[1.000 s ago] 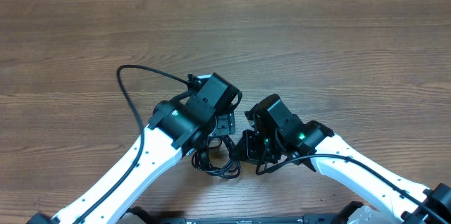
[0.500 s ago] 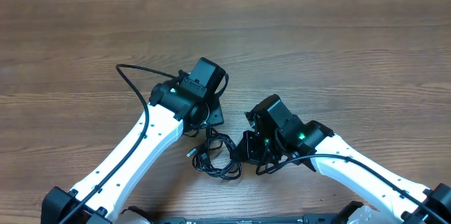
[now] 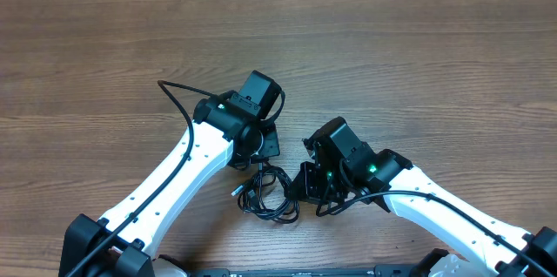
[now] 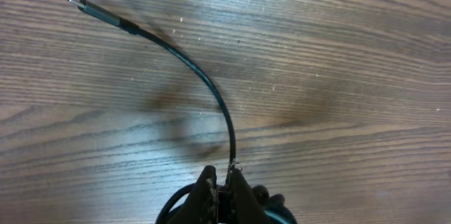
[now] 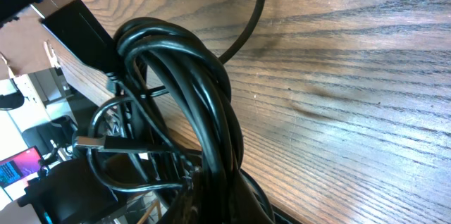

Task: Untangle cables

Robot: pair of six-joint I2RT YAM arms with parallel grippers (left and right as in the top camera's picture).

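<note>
Cable bundle (image 3: 266, 199) partly beneath right claw (image 3: 306, 186)

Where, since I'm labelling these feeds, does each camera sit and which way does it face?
Overhead: fixed above, looking straight down on the wooden table; left arm, right arm, left gripper and right gripper show.
Left wrist: on the left arm, looking past its own fingers, pinched on a black cable, at bare wood.
Right wrist: on the right arm, looking low across the table into the cable bundle; its fingers are hard to pick out.
Shared: overhead and right wrist both show the bundle.
</note>
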